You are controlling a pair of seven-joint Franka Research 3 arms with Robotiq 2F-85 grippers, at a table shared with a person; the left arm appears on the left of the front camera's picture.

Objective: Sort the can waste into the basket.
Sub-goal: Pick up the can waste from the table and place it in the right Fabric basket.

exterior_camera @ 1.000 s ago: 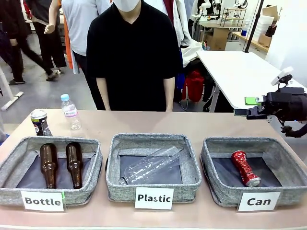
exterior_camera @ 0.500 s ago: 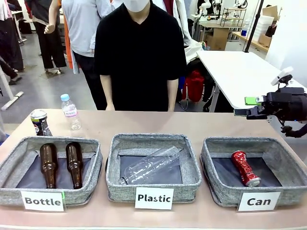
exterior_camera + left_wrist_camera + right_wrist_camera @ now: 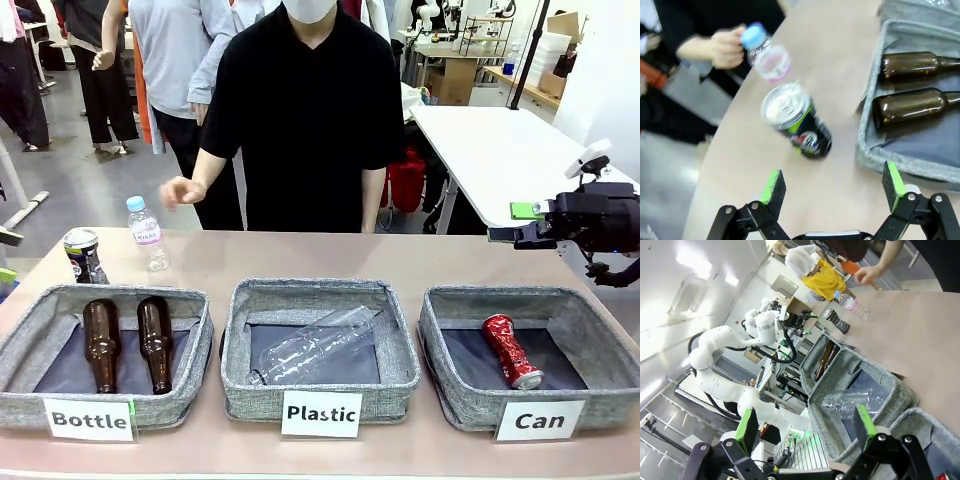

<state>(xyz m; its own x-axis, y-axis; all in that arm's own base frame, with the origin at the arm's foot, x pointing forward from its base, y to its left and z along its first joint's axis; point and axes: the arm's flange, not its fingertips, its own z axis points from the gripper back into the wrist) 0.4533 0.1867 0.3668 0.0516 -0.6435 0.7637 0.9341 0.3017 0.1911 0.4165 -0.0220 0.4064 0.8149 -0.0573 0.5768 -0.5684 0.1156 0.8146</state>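
Front view: red can point(image 3: 512, 351) lies inside the Can basket point(image 3: 455, 390), so half the job is done. Dark can point(image 3: 84, 256) stands on the worktop point(image 3: 300, 255) at far left, outside every basket, not yet sorted. Left claw point(image 3: 833, 181) is spread wide and empty, pointed at it, apparently not touching. Right claw point(image 3: 805, 422) is likewise released, holding nothing.

The left basket point(image 3: 110, 293) bears a white card point(image 3: 89, 420) reading "Bottle"; the middle basket point(image 3: 310, 287), "Plastic"; the right basket point(image 3: 520, 294), "Can".
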